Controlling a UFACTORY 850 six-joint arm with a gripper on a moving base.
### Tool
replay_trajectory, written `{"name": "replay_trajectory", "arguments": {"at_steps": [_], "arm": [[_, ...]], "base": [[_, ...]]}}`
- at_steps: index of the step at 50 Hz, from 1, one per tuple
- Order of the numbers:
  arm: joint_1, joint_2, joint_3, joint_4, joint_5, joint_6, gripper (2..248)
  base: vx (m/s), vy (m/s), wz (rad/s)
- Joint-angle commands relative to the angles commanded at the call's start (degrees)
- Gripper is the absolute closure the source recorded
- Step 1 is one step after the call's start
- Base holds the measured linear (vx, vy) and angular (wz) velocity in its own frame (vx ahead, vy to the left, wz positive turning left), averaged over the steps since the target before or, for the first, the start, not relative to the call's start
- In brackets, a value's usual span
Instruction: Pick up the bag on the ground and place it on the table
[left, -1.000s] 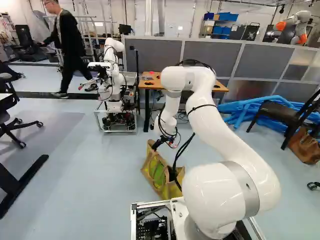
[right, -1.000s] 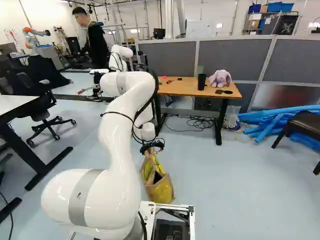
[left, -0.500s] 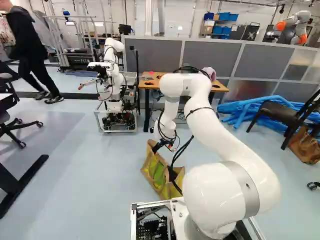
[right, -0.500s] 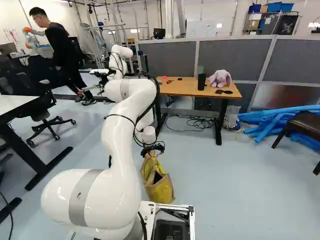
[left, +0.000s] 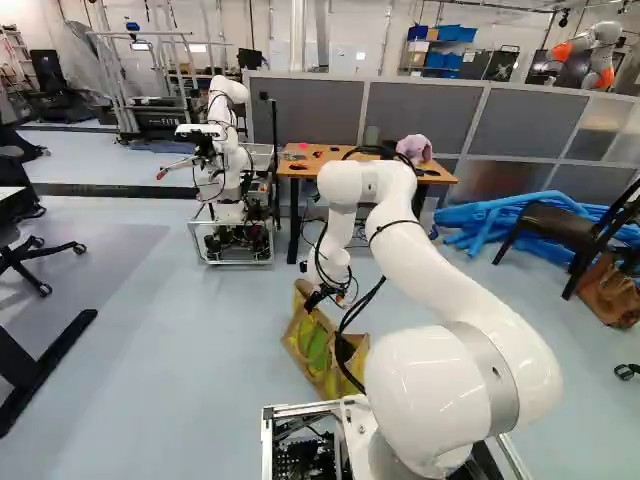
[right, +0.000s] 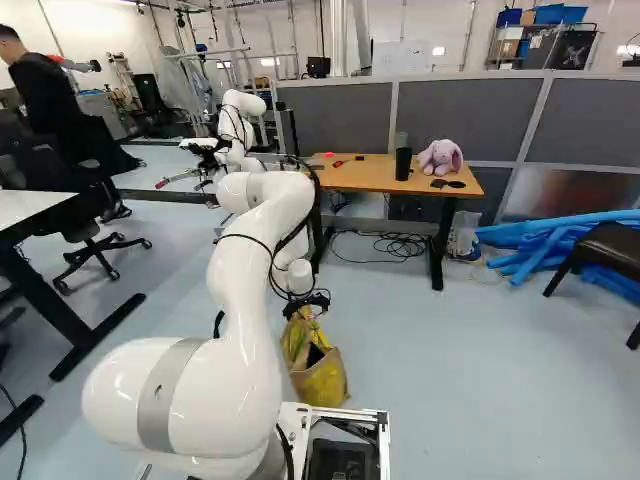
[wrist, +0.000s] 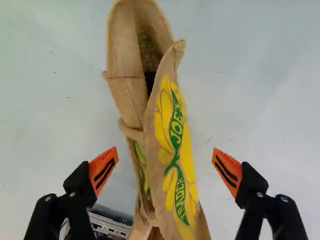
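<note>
Just above the far top edge of the tan bag hangs my gripper, as the left base view has it. The bag, printed yellow and green, stands on the floor close ahead of the base; the right base view shows the bag below the gripper. From the wrist, the gripper is open wide, and the bag runs lengthwise between its orange-padded fingers with a gap on both sides. The wooden table stands farther ahead by the partition.
A purple plush toy and a dark cup are on the table, with cables beneath. Another robot stands left of the table. Blue tubes and a dark chair lie to the right; a white desk stands left.
My arm has lowered, bringing the gripper slightly down toward the bag's top. The bag and the base have not moved.
</note>
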Motion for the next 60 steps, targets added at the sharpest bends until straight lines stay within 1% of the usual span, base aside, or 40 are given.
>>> {"name": "replay_trajectory", "arguments": {"at_steps": [60], "arm": [[0.00, -13.06, -12.19, 0.00, 0.00, 0.00, 3]], "base": [[0.000, 0.000, 0.000]]}}
